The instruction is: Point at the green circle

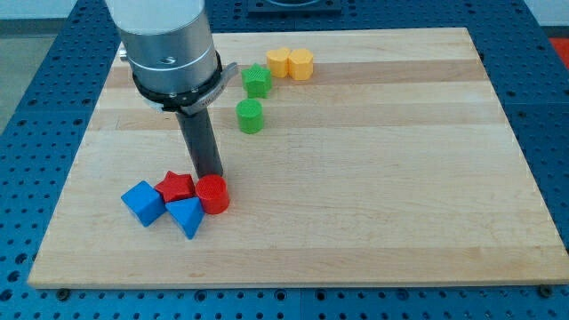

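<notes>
Eight blocks are seen on the worktop (373, 178), split into two clusters. At 7 o'clock of the board a tight group is formed: blue cube (142, 203), red star (176, 187), blue triangle (187, 216), red cylinder (212, 194), all touching or nearly so. My tip (212, 176) is set at the red cylinder's 12 o'clock edge, touching or just behind it; exact contact cannot be told. No jaws are carried by the end effector, only a rod, so apart or together does not apply.

Task block, the green circle (250, 116), is found at 1 o'clock from the tip, well apart, standing alone. At its 12 o'clock, near but not touching, a green star (257, 81) sits. Further toward 1 o'clock of that, a yellow hexagon (279, 62) and yellow heart (300, 64) are pressed together at the board's top.

Pointing is judged not yet done. A clear diagonal path toward 1 o'clock is offered; the green star close behind means overshoot should be avoided.
</notes>
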`<state>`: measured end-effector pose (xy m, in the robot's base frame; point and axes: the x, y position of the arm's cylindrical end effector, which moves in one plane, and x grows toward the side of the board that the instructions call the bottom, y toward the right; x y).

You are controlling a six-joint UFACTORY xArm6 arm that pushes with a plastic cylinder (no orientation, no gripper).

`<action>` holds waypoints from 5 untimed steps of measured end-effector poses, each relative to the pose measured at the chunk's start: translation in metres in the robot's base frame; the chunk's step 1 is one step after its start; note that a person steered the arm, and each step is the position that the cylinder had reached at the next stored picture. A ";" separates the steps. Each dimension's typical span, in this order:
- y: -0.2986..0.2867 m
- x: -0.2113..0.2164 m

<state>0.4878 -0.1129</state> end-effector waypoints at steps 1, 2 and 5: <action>0.010 -0.007; 0.081 -0.010; 0.090 -0.084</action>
<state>0.4035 -0.0228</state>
